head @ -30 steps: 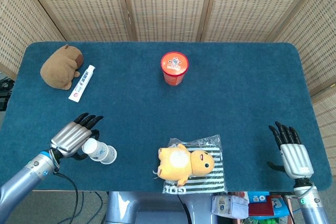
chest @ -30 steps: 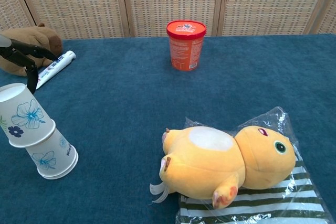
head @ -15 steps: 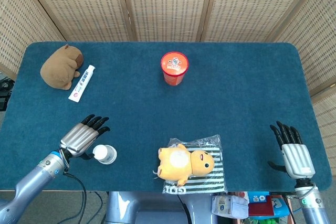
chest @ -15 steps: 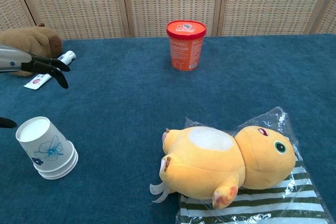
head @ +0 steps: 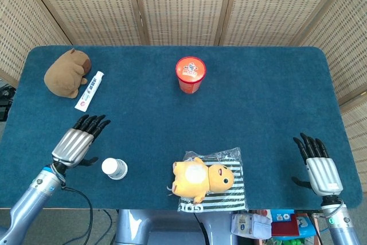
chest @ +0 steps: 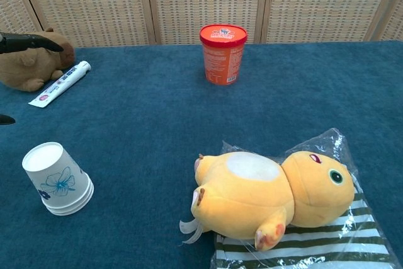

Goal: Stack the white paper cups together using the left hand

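Cups (chest: 55, 181) sat nested, upside down, blue flowers printed on the side, near the table's (head: 258, 113) front left. Left hand (head: 74, 144) hovered just beside, fingers spread, holding nothing. Right hand (head: 320, 167) lay front right, fingers apart, empty. Writing on tub (chest: 223, 53) and tube (chest: 60, 84) too small to read.

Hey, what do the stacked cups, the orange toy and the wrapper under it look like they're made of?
Stacked cups: likely matte white paper with a printed blue flower, nested rims showing at the base. Orange toy: soft plush fabric, fuzzy surface with visible seams. Wrapper: thin clear plastic film, judging by its glossy crinkles, over something black-and-white striped, possibly cloth.
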`<action>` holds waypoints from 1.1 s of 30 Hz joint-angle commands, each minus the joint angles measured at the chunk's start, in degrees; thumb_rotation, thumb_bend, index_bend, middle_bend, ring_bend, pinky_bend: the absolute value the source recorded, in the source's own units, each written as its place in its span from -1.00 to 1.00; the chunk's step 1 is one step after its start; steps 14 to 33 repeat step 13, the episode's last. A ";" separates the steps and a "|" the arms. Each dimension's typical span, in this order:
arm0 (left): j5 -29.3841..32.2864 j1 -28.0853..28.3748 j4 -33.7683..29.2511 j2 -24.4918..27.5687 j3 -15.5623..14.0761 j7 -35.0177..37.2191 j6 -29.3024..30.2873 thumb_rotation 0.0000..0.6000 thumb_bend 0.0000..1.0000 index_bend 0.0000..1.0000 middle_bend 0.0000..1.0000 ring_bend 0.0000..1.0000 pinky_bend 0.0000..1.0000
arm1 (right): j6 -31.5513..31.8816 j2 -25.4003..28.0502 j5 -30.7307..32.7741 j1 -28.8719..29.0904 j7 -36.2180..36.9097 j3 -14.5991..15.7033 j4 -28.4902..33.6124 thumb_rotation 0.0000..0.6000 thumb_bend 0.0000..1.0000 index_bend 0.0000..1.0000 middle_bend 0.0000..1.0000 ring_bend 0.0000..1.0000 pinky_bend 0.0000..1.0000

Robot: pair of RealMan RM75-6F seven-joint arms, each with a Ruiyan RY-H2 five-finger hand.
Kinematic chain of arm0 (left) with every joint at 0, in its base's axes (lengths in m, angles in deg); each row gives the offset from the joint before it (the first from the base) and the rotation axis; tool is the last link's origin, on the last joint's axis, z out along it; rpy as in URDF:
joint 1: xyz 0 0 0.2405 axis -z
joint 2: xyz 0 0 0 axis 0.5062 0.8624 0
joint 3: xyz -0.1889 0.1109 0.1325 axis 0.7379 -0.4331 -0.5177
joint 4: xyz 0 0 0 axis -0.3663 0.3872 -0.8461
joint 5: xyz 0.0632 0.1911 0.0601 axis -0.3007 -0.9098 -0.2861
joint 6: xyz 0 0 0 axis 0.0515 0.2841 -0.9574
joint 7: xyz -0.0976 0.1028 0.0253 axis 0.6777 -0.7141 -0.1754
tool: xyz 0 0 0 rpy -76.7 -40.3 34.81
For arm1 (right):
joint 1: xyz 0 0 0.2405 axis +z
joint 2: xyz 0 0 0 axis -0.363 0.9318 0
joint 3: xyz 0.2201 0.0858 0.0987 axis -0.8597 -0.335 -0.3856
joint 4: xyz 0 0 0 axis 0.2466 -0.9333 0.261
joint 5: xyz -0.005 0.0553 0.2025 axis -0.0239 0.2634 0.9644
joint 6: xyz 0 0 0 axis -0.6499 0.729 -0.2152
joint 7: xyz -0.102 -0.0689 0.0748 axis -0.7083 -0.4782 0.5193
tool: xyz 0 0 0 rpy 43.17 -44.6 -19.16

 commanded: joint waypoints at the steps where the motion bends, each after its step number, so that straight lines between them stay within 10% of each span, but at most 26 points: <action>1: -10.88 -11.29 13.98 -13.09 -3.48 0.71 16.20 1.00 -0.52 -1.00 -1.00 -1.00 -1.00 | 0.00 -0.39 -0.22 0.16 -0.86 0.01 0.18 1.00 -1.00 -1.00 -1.00 -1.00 -1.00; 33: -14.66 -18.16 23.63 -18.27 -3.40 6.11 22.24 1.00 -0.52 -1.00 -1.00 -1.00 -1.00 | 0.00 -1.15 -0.42 0.25 -2.62 0.21 0.19 1.00 -1.00 -1.00 -1.00 -1.00 -1.00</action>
